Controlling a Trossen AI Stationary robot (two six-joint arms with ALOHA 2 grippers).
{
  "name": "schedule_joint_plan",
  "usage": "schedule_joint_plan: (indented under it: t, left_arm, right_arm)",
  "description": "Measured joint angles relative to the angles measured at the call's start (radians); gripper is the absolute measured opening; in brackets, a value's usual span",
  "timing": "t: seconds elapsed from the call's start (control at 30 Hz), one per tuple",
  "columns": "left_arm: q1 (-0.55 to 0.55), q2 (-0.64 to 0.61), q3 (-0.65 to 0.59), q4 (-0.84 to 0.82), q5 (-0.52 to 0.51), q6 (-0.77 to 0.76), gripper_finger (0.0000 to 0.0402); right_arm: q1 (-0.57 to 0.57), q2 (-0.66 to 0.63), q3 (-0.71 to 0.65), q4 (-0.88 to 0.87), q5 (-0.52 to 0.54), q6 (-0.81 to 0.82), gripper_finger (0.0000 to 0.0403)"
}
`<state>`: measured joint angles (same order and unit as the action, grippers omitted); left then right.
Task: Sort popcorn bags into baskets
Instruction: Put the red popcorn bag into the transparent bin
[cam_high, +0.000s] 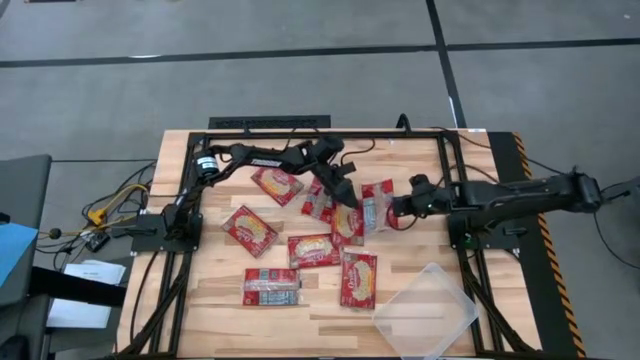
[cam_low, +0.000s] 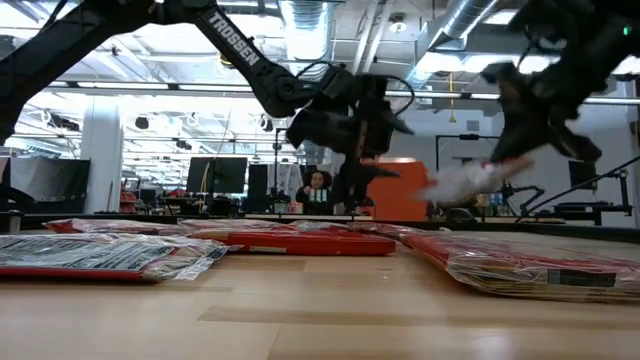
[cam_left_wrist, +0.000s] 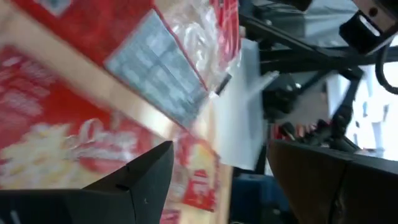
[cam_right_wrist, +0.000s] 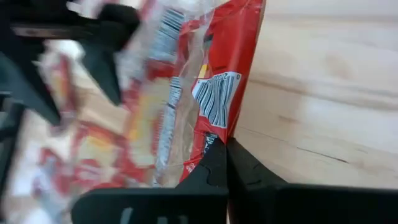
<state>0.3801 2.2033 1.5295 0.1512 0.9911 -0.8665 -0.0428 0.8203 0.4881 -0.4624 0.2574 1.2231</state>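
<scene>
Popcorn bag pinched by its end in our right claw, lifted near the table's centre. Left claw gapes empty beside it. Risk: thin grip slipping before the basket at the near right corner.

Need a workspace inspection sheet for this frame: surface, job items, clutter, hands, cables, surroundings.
Surface: wooden table, black frame along its edges.
Job's things: popcorn bags scattered mid-table, e.g. one; clear basket at the near right corner, nothing in it.
Clutter: nothing seen on the table.
Hands: right hand shut on a bag, lifted; left hand open, above the pile beside it.
Cables: bundle off the table's left side.
Surroundings: grey floor; seated person far behind.
</scene>
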Motion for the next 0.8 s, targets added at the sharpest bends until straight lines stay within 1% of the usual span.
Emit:
schedule_joint_plan:
  t: [0.17,0.3,0.37,0.53,0.6,0.67,0.8]
  left_arm:
    - [0.004,-0.053,0.005,-0.008,0.11,-0.03,0.0251]
    - [0.004,-0.132,0.005,-0.008,0.169,-0.033,0.0251]
    - [0.005,-0.175,0.006,-0.021,0.184,-0.027,0.0251]
    - [0.012,-0.281,0.006,-0.035,0.172,0.011,0.0251]
    - [0.013,-0.311,0.006,-0.034,0.15,0.029,0.0251]
    - [0.018,-0.337,0.006,-0.036,0.139,0.035,0.0251]
    - [0.027,-0.366,0.006,-0.035,0.126,0.035,0.0251]
  right_arm:
    - [0.074,-0.079,0.102,-0.17,-0.023,-0.004,0.0003]
    - [0.19,-0.136,0.173,-0.276,-0.021,0.052,0.0004]
    - [0.263,-0.157,0.199,-0.28,-0.021,0.085,0.0003]
    - [0.51,-0.166,0.222,-0.264,-0.013,0.22,0.0004]
    - [0.626,-0.141,0.222,-0.264,0.023,0.306,0.0004]
    - [0.737,-0.107,0.221,-0.262,0.081,0.396,0.0003]
    - [0.956,-0.019,0.221,-0.234,0.167,0.622,0.0004]
